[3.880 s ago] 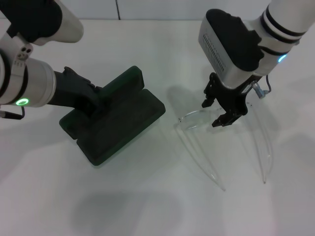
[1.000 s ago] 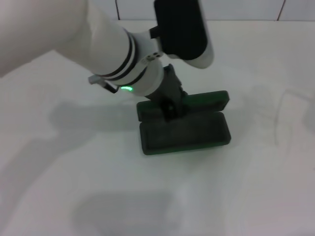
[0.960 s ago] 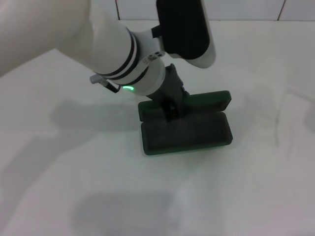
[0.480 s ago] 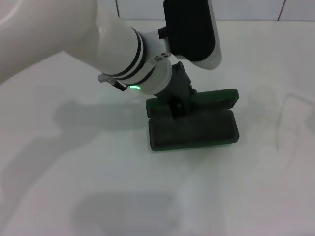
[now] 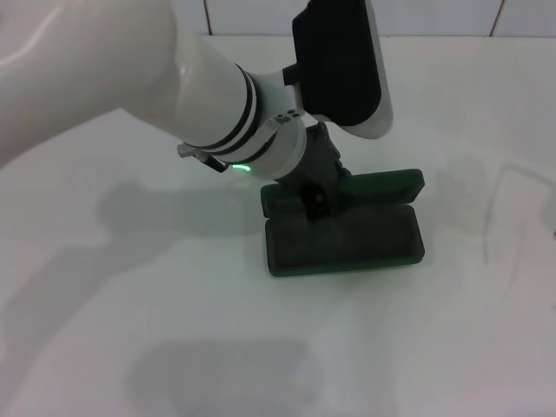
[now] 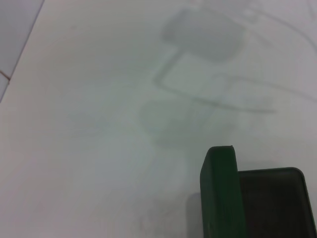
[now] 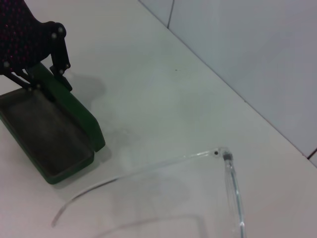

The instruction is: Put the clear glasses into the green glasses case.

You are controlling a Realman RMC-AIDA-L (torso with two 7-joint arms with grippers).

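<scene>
The green glasses case (image 5: 346, 236) lies open on the white desk (image 5: 130, 330), slightly right of centre in the head view. Its dark-lined tray faces up, and the lid stands on edge along the tray's 12 o'clock side.

The left arm enters from 10 o'clock and reaches across to the case. The left gripper (image 5: 316, 196) is at the case's rear edge near its middle, with dark linkage over the lid and hinge line. The right wrist view shows the same gripper (image 7: 42, 59) with its dark fingers straddling the raised lid, one part on each face, and appearing to be in contact with it. Whether it is clamped on the lid cannot be told with certainty; the jaws stand close about it. The left wrist view shows only the case's corner (image 6: 220, 198), with the green lid edge upright beside the lined tray.

The clear glasses (image 5: 512, 204) are held above the desk by the right gripper at 3 o'clock from the case, well apart from it and very faint against the white surface. In the right wrist view the glasses (image 7: 218, 158) lie near that camera, one arm curving out toward the case and the hinge visible at the frame corner. They are outside the case.

The right gripper is closed on the glasses.
</scene>
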